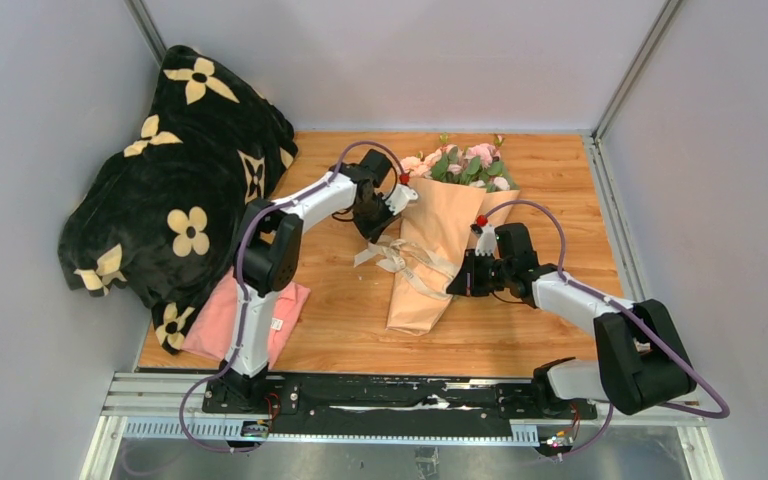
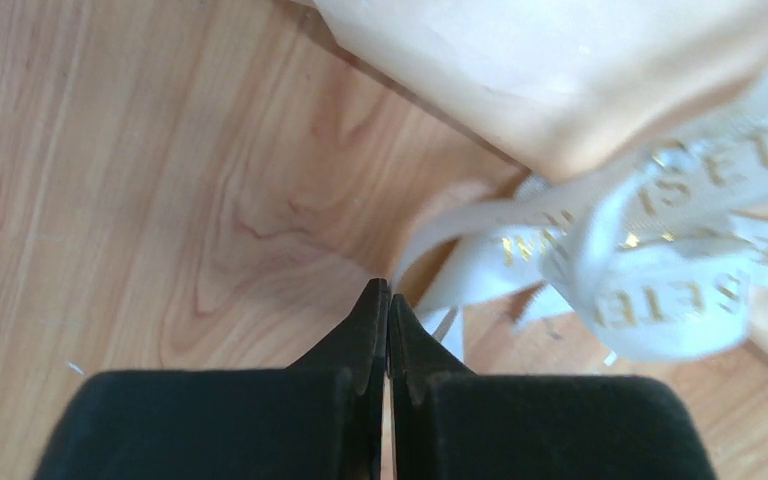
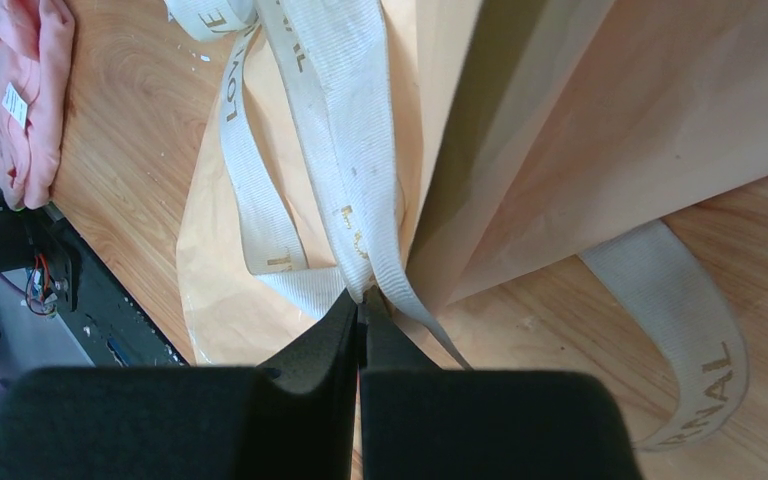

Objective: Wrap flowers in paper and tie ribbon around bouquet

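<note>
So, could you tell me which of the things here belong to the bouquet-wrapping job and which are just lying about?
Part of the job:
- flowers, pink roses with green leaves
- paper, a peach cone around them
- ribbon, cream, looped around the cone

Just lying about:
- black blanket with cream flower prints
- pink cloth with a white label

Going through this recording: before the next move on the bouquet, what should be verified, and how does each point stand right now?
1. The flowers sit inside the paper: ok.
2. The ribbon passes around the cone: ok.
3. Knot tied: cannot tell.
4. The right gripper is shut with the ribbon at its tips, seemingly pinched: ok.
5. The left gripper is shut beside the ribbon; whether it holds it: cannot tell.
6. The bouquet lies on the table: ok.
</note>
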Action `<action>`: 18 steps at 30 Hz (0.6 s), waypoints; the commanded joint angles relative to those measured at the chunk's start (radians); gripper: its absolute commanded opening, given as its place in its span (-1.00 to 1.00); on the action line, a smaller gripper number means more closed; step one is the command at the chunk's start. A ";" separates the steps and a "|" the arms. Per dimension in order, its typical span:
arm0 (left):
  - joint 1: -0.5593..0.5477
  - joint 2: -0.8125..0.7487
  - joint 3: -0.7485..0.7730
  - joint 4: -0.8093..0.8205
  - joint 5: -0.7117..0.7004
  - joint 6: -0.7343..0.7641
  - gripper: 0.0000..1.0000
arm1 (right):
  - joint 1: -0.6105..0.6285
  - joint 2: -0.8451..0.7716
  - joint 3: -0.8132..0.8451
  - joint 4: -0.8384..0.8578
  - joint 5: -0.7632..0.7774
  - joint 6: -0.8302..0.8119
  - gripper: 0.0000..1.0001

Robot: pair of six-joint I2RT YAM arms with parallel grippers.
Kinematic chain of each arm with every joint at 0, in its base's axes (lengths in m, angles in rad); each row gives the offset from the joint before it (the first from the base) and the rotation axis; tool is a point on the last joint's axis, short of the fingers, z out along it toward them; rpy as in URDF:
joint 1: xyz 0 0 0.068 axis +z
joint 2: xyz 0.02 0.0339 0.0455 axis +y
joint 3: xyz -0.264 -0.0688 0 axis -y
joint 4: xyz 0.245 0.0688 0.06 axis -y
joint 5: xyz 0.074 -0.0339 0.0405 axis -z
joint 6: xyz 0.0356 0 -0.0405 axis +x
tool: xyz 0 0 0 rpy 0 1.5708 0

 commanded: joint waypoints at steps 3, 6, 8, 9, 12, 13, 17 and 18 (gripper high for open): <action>-0.003 -0.259 -0.099 0.055 0.121 -0.006 -1.00 | -0.021 0.014 0.004 -0.010 -0.004 -0.010 -1.00; -0.025 -0.360 -0.199 0.086 0.170 0.052 -1.00 | -0.023 0.012 0.006 -0.015 -0.008 -0.013 -1.00; -0.050 -0.429 -0.295 0.093 0.193 0.128 -1.00 | -0.023 0.010 0.007 -0.023 -0.007 -0.020 -1.00; -0.065 -0.459 -0.346 0.103 0.191 0.172 -1.00 | -0.023 0.011 0.008 -0.026 -0.006 -0.024 -1.00; -0.112 -0.527 -0.479 0.124 0.172 0.265 -0.98 | -0.022 0.020 0.014 -0.031 -0.010 -0.027 -1.00; -0.126 -0.539 -0.507 0.124 0.177 0.284 -0.95 | -0.023 0.024 0.015 -0.030 -0.013 -0.027 -1.00; -0.169 -0.579 -0.591 0.118 0.225 0.350 -0.90 | -0.022 0.034 0.021 -0.029 -0.015 -0.025 -1.00; -0.174 -0.587 -0.604 0.109 0.262 0.369 -0.87 | -0.022 0.033 0.022 -0.029 -0.015 -0.024 -1.00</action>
